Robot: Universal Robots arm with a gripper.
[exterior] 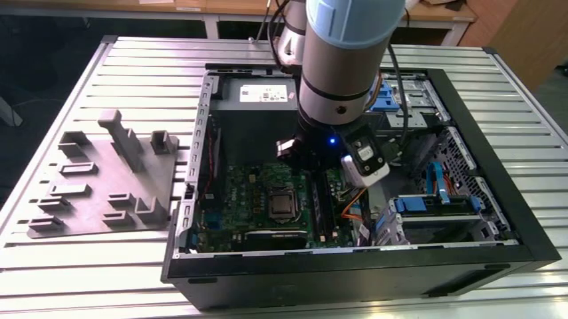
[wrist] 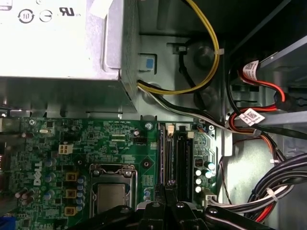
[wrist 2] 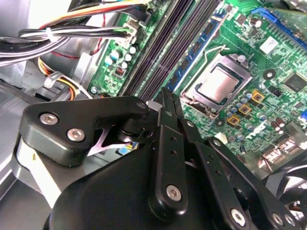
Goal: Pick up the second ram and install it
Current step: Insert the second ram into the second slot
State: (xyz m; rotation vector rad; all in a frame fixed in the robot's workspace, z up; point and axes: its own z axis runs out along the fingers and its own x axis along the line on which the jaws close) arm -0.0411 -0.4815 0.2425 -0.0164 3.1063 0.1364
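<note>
**Second ram: looks like it's in the slot, gripper pinched over it**

As best we can read it, the second ram is the thin strip standing edge-on in one of the long slot rails on the motherboard. We honestly can't tell whether it's clicked all the way home. In the second wrist view the gripper has its fingers drawn tight together, with no board we can make out between them. Its tips sit right at the near end of those rails.

So we reckon the step in hand is the seating press. To do it well, we'd want the push going straight down along the board's top edge, not leaning off to one side. The tips need to stay lined up with that one rail so they don't slip onto its neighbour.

The processor sits just beside the rails. The cables bunch up on the other side, so there's not much room to wander.

The computer case lies open on the ribbed worktop, with the grey parts tray next to it.
</note>
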